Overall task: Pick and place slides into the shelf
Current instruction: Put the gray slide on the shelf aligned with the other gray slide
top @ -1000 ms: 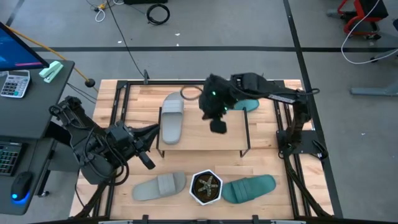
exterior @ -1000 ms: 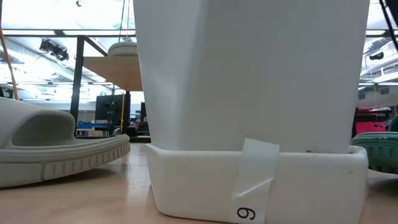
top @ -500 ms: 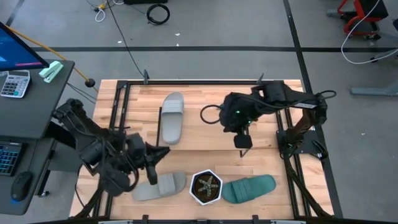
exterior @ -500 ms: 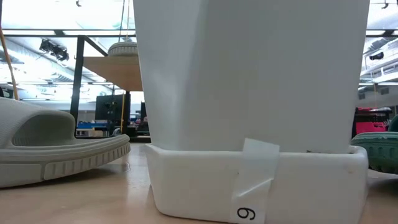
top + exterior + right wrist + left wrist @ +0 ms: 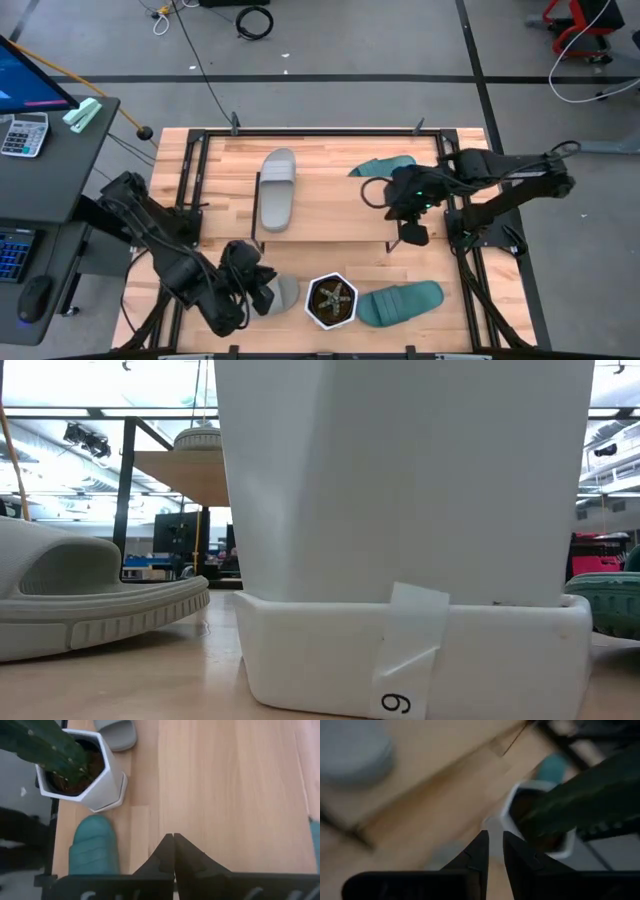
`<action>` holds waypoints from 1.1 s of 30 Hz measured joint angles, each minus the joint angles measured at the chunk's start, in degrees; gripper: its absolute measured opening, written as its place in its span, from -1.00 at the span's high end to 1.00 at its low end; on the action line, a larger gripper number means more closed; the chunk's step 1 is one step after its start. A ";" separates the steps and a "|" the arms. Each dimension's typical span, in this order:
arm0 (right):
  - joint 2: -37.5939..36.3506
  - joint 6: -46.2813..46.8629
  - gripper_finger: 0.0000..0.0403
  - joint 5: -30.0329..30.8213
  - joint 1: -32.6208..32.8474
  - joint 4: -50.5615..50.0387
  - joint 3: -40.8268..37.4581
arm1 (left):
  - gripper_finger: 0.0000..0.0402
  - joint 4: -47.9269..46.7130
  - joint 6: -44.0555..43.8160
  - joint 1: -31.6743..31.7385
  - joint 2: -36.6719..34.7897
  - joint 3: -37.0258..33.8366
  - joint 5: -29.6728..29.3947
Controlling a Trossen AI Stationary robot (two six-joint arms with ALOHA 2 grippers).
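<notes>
Two light grey slides show: one [image 5: 277, 188] lies flat on the shelf's [image 5: 330, 215] top board, the other [image 5: 283, 293] lies on the table near the near edge, half hidden under my left gripper [image 5: 252, 287]. A teal slide [image 5: 383, 166] lies at the shelf's far right corner, and a second teal one [image 5: 400, 303] lies on the table at the near right. My left gripper [image 5: 495, 842] is open by a narrow gap. My right gripper [image 5: 410, 233], shut [image 5: 173, 840], hovers off the shelf's near right corner. My left gripper stands over the near grey slide's left end, coming from the table's left; it is well above the slide and does not touch it. My right gripper touches nothing.
The hexagonal white plant pot [image 5: 332, 300] stands between the near grey slide and the near teal slide and fills the low view [image 5: 400, 560]. A black frame [image 5: 190, 170] runs around the tabletop. A desk with a calculator [image 5: 25, 135] stands off the left side.
My left gripper has swung from beside the shelf's left end toward the near edge and rightward, ending over the near grey slide. My right gripper has moved from above the shelf's middle toward the right and near, past the shelf's near right corner. The slides have stayed put.
</notes>
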 joint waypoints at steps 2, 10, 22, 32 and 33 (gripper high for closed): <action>-3.48 1.45 1.00 0.05 -0.02 1.88 -4.14 | 0.65 -3.10 -5.11 -0.23 0.71 0.00 4.26; -13.32 5.32 0.97 0.83 -0.02 7.26 -14.34 | 0.58 -11.41 -28.03 -2.45 0.90 0.00 12.19; -15.40 3.04 0.88 1.03 -0.02 9.85 -16.47 | 0.64 -6.15 -32.90 -2.58 5.55 0.04 11.92; -15.38 7.53 0.88 0.90 -0.02 10.26 -16.47 | 0.63 -5.68 -33.02 -4.06 10.30 0.04 15.03; -15.37 8.06 0.88 0.90 -0.02 10.32 -16.47 | 0.63 -6.25 -33.66 -4.77 10.28 0.02 15.39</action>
